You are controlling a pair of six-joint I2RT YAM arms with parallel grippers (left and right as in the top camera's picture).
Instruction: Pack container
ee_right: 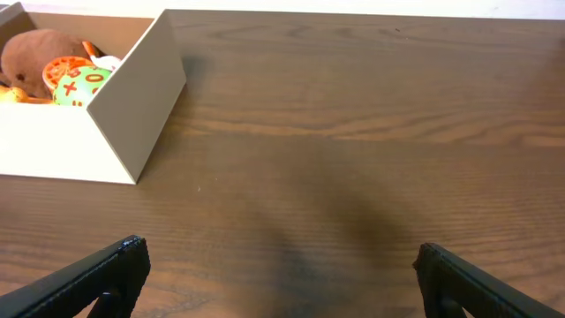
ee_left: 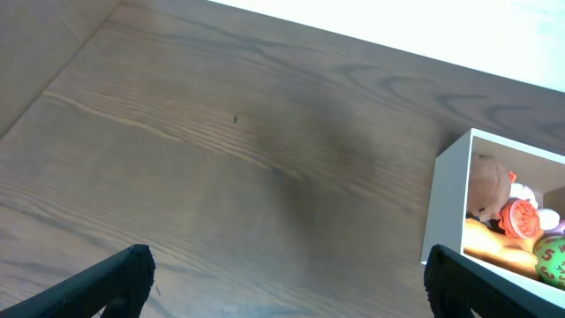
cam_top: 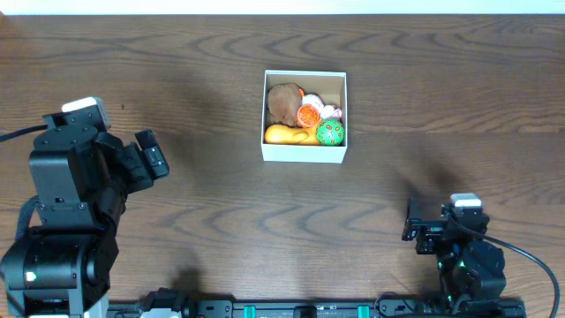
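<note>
The container (cam_top: 305, 152) is a square white-walled box at the table's middle back. It holds a brown plush toy (cam_top: 284, 102), an orange round toy (cam_top: 310, 116), a green ball (cam_top: 330, 132), a yellow-orange toy (cam_top: 284, 134) and a small white-pink toy (cam_top: 329, 111). It also shows in the left wrist view (ee_left: 448, 199) and in the right wrist view (ee_right: 141, 97). My left gripper (ee_left: 287, 283) is open and empty over bare wood, left of the container. My right gripper (ee_right: 281, 274) is open and empty over bare wood, to the container's front right.
The wooden table (cam_top: 221, 203) fills the view. The left arm's body (cam_top: 66, 203) stands at the front left and the right arm's base (cam_top: 459, 256) at the front right. A pale wall strip (cam_top: 282, 6) runs along the table's far edge.
</note>
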